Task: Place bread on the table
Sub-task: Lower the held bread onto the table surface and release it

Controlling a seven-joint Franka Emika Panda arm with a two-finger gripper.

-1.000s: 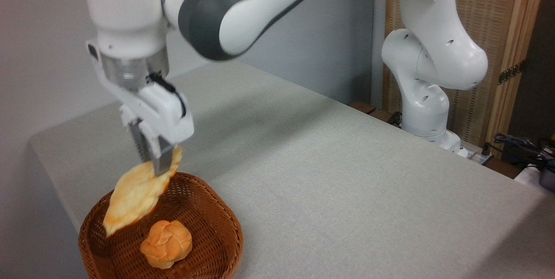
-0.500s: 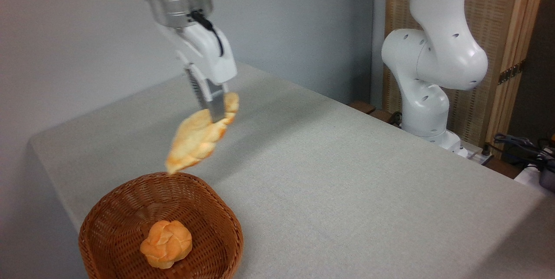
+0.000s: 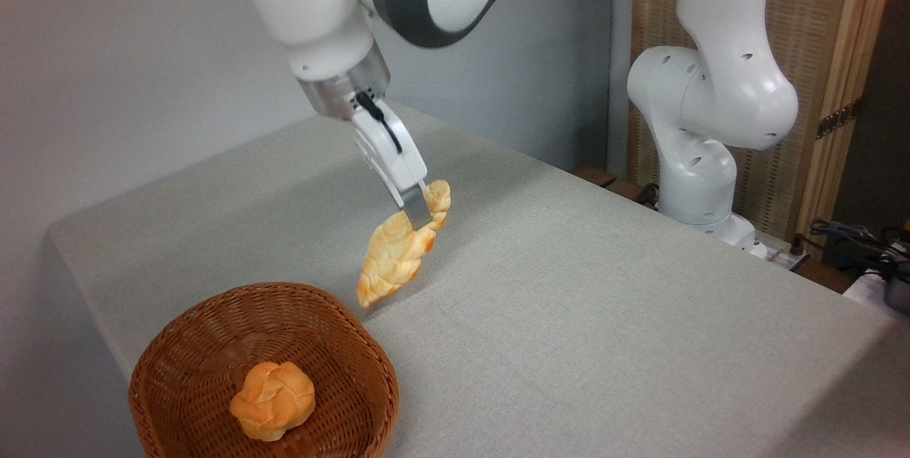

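Note:
The bread [image 3: 398, 252], a long braided loaf in pale gold with orange tips, hangs tilted over the grey cloth table [image 3: 569, 287]. Its lower tip is at or just above the cloth, right of the basket. My gripper [image 3: 419, 215] is shut on the loaf's upper part, reaching down from the upper left. One finger hides part of the loaf's top end.
A brown wicker basket [image 3: 178, 358] sits at the table's front left corner with a small round orange bun [image 3: 272, 401] inside. The arm's white base [image 3: 700, 173] stands at the table's far right edge, with cables [image 3: 853, 237] beyond it.
The gripper has carried the bread up out of the basket, then right and down, so it now hangs low over the cloth beside the basket. The bun has stayed put.

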